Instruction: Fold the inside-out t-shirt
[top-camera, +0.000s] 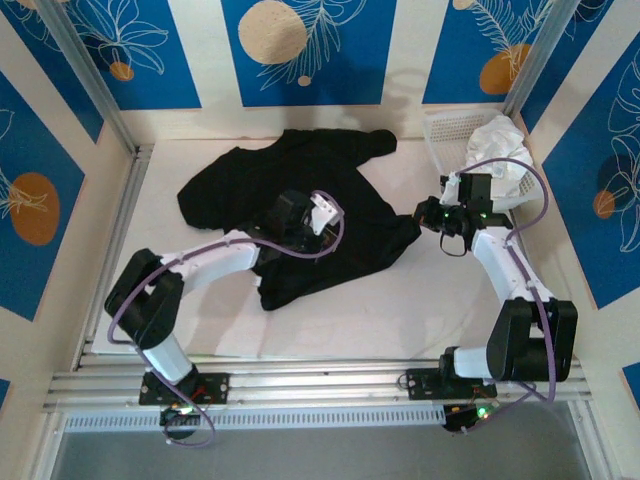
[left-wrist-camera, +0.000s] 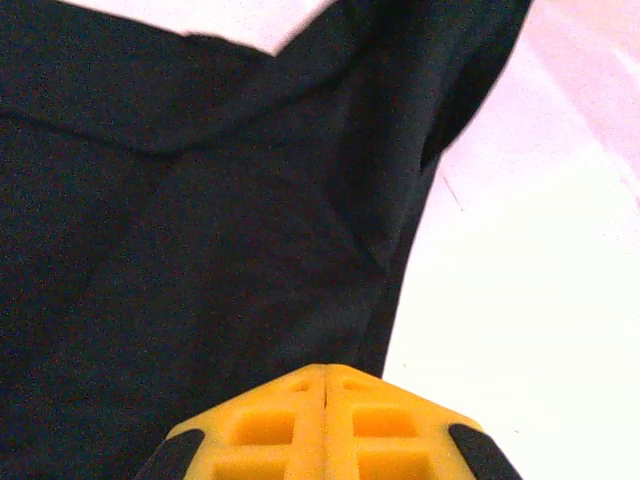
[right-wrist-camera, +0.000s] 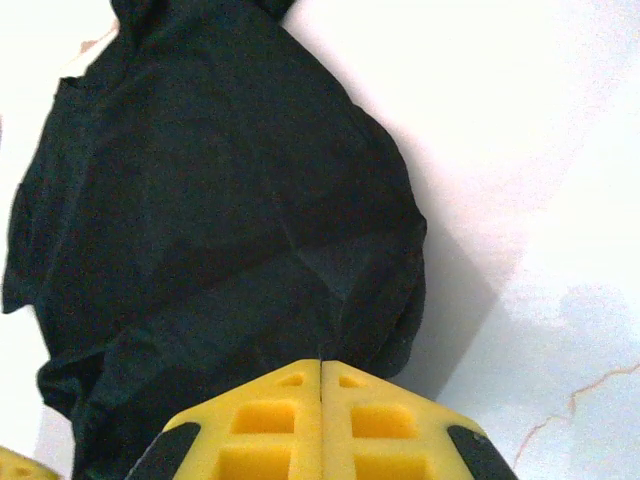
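Observation:
The inside-out t-shirt (top-camera: 300, 185) is black and lies crumpled across the middle of the white table (top-camera: 400, 300). My left gripper (top-camera: 300, 232) hovers above the shirt's near middle. In the left wrist view its yellow fingertips (left-wrist-camera: 300, 385) are pressed together, with the black cloth (left-wrist-camera: 200, 250) below the left gripper (left-wrist-camera: 327, 370). My right gripper (top-camera: 425, 213) is at the shirt's right edge. Seen from the right wrist, the right gripper (right-wrist-camera: 320, 362) is shut where creases in the t-shirt (right-wrist-camera: 220, 200) converge, and that edge is lifted off the table.
A white basket (top-camera: 445, 125) holding a white cloth (top-camera: 495, 140) stands at the back right, just behind the right arm. Metal frame rails run along the left side (top-camera: 115, 230) and the near edge (top-camera: 320, 385). Bare table lies in front of the shirt.

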